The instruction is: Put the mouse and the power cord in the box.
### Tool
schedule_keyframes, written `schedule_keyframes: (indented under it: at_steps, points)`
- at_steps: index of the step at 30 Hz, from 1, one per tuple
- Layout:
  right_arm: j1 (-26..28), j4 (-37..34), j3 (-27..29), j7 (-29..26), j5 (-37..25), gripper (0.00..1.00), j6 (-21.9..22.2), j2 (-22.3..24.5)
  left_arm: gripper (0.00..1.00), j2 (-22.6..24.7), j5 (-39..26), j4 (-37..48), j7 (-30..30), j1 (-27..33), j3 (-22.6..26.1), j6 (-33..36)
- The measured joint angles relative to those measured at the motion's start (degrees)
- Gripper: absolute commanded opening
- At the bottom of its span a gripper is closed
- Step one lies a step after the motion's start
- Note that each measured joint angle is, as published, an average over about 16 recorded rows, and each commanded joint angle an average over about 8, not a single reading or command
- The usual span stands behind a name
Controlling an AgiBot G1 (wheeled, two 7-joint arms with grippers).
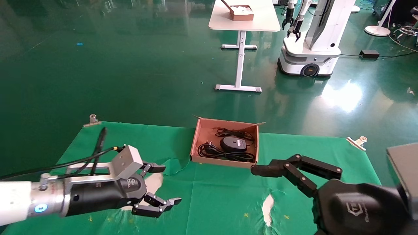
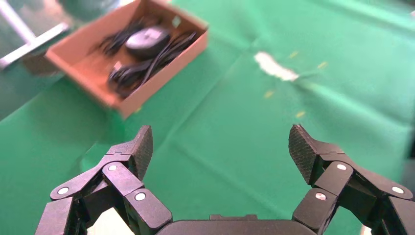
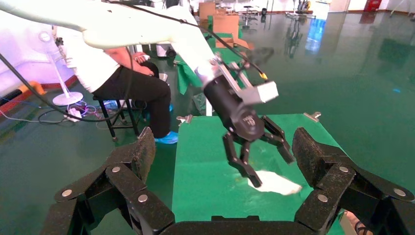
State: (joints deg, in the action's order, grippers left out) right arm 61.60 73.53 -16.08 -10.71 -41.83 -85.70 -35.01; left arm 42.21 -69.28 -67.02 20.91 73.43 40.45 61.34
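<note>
The brown cardboard box (image 1: pixel 222 162) stands at the far middle of the green-covered table. Inside lies the black mouse (image 1: pixel 233 143), its thin cable bundled behind it, and the thicker power cord (image 1: pixel 211 151) coils beside and in front of it. My left gripper (image 1: pixel 166 185) hovers open and empty over the cloth, near and left of the box. My right gripper (image 1: pixel 294 167) is open and empty, just near and right of the box. The left wrist view shows the box (image 2: pixel 164 73), mouse (image 2: pixel 148 40), cord (image 2: pixel 131 74) and open left gripper (image 2: pixel 220 147). The right wrist view shows the open right gripper (image 3: pixel 222 152).
The cloth has torn white patches (image 1: pixel 267 205) and metal clips (image 1: pixel 92 120) (image 1: pixel 357 142) at its far corners. A grey part of my right arm shows at the right edge. Beyond are a white table (image 1: pixel 261 23) with a smaller brown box (image 1: pixel 241 13), another robot (image 1: pixel 313 42), and a seated person (image 3: pixel 122 78).
</note>
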Motion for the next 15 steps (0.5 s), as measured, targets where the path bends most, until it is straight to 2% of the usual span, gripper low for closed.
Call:
schedule_keyframes:
  at_steps: [15]
  points:
    - [0.0, 0.0, -0.1, 0.0, 0.0, 1.0, 0.0, 0.0, 1.0, -4.6, 17.5, -4.2, -6.5, -7.6, -15.6, 15.6]
